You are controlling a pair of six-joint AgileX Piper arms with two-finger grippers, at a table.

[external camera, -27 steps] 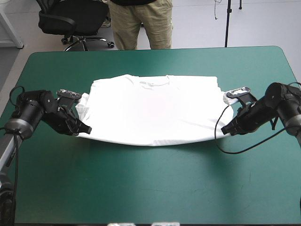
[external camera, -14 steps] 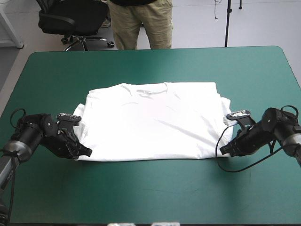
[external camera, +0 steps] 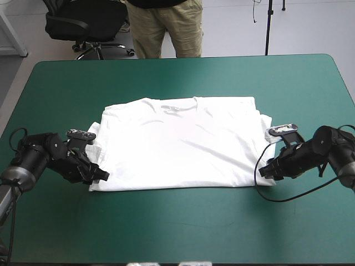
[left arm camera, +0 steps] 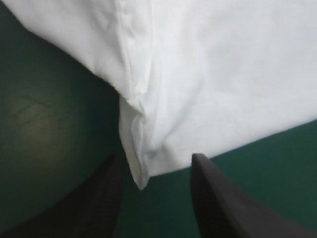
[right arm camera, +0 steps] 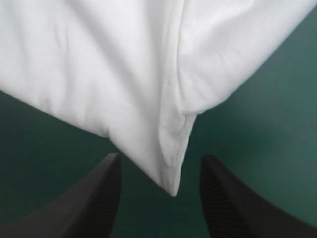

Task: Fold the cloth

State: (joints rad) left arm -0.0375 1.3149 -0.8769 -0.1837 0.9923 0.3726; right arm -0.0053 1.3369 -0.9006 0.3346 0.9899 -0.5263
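Your T-shirt (external camera: 177,144) lies flat as a wide folded rectangle near the middle of the counter (external camera: 177,227), with its collar toward the far edge. Your left end effector (external camera: 101,176) sits low at the T-shirt's near left corner. In its wrist view the black fingers (left arm camera: 106,198) stand apart, and the corner's pointed tip lies in the gap between them, close to one finger; you cannot tell whether it touches. Your right end effector (external camera: 265,170) sits low at the T-shirt's near right corner. Its fingers (right arm camera: 218,198) also stand apart, and the hemmed corner tip reaches into the gap, with teal-green cover showing on both sides of it. The T-shirt's near edge runs almost straight from one end effector to the other. A little sleeve fabric pokes out at the T-shirt's left and right sides, next to each arm.
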